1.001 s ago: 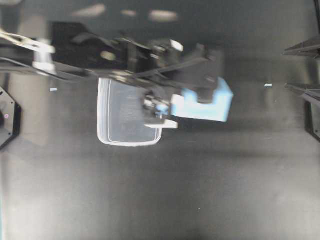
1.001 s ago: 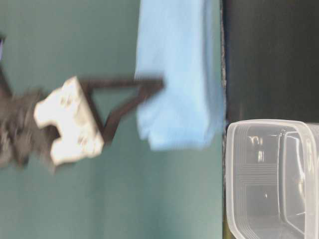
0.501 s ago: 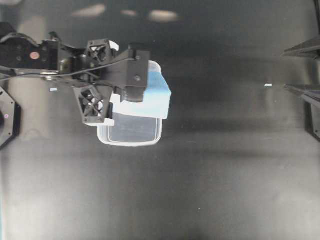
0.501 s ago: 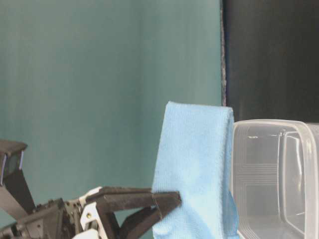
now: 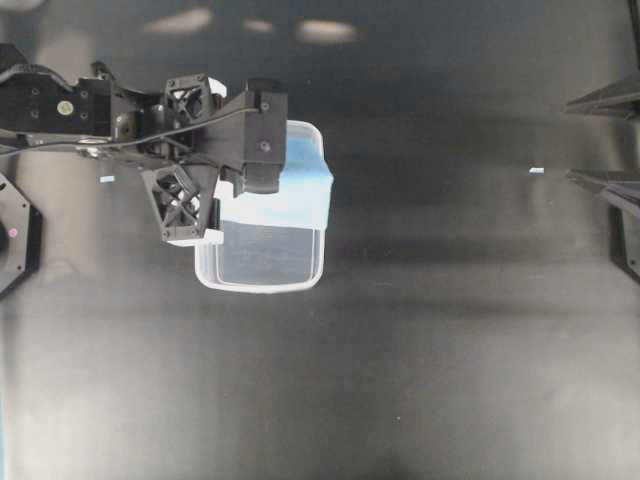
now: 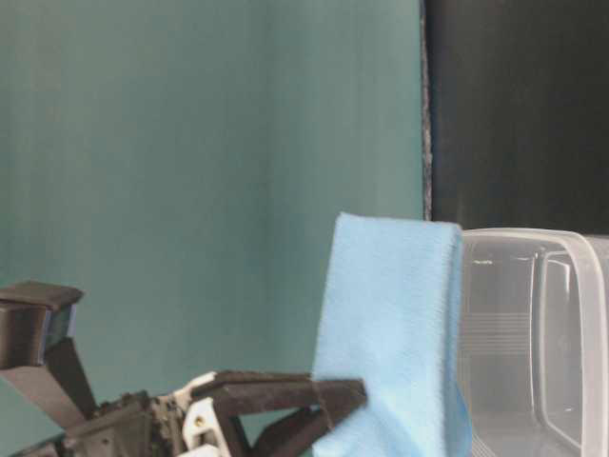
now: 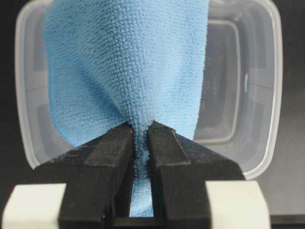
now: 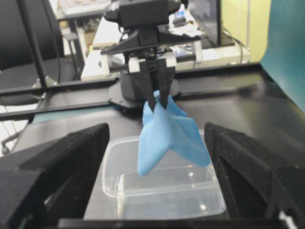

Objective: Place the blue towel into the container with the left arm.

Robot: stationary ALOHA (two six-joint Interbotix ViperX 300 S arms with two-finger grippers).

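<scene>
The blue towel (image 7: pixel 128 67) hangs bunched from my left gripper (image 7: pixel 140 129), which is shut on its upper fold. It dangles over the clear container (image 5: pixel 260 285), and from overhead the towel (image 5: pixel 300 200) covers the tub's far half. In the right wrist view the towel (image 8: pixel 164 133) has its lower tip at about the height of the container's rim (image 8: pixel 167 202). The table-level view shows the towel (image 6: pixel 390 324) just beside the tub wall (image 6: pixel 533 333). My right gripper (image 5: pixel 600 138) stands open at the right edge, far from both.
The left arm (image 5: pixel 120 115) reaches in from the left and hides part of the tub's far side. A small white scrap (image 5: pixel 537 170) lies on the dark table near the right gripper. A teal wall (image 6: pixel 190 171) backs the table.
The left gripper has carried the towel leftward, from beside the tub's right end to above the tub, and it now hangs steadily there. The right gripper has not moved.
</scene>
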